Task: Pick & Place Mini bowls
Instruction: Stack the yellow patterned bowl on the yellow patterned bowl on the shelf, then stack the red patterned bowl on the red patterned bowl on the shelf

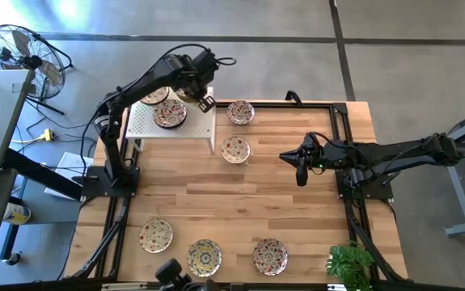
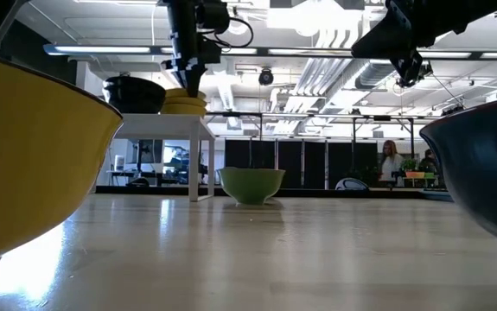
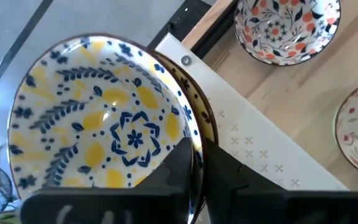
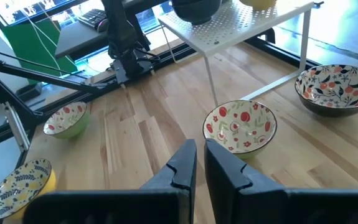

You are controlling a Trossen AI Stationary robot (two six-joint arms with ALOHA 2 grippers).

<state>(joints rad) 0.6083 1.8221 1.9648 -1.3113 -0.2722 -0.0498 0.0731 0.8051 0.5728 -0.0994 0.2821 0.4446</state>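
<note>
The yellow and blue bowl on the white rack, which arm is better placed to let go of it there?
Left. The left gripper already pinches that bowl's rim over the white rack; the right gripper hangs mid-table, away from it.

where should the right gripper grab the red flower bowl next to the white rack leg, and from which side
Grip the rim of the red flower bowl, from above: it sits upright and open on the table, so one finger can go inside the wall and one outside. The rim side away from the white rack looks safest, since the rack leg stands close behind it. The right gripper hovers nearby.
</note>
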